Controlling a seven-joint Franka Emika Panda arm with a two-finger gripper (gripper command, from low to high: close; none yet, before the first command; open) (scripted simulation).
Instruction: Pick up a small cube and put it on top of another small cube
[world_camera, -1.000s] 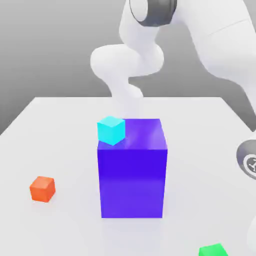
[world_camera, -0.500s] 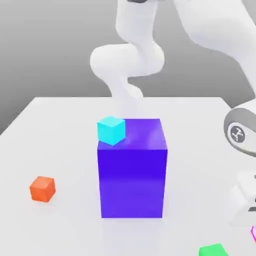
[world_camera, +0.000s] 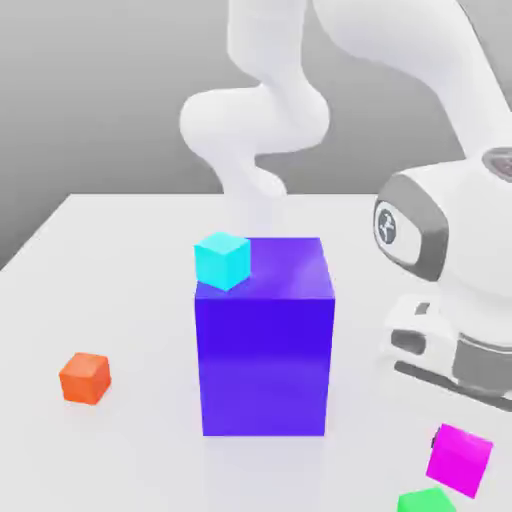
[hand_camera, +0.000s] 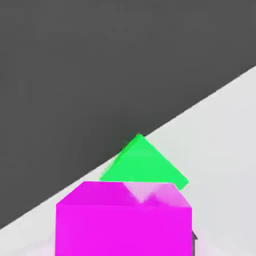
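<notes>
Magenta small cube (hand_camera: 124, 220) in front, green cube (hand_camera: 143, 162) behind, at white table (hand_camera: 225, 130) edge.

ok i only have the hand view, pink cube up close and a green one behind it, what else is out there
observer: a big blue cube stands mid table, with a cyan cube on a corner of its top.
operator: any other small ones
observer: an orange cube sits alone on the table at the exterior view's left.
operator: is pink off the table
observer: looks so. The pink cube hangs tilted in the air, right above the green cube in the exterior view.
</notes>
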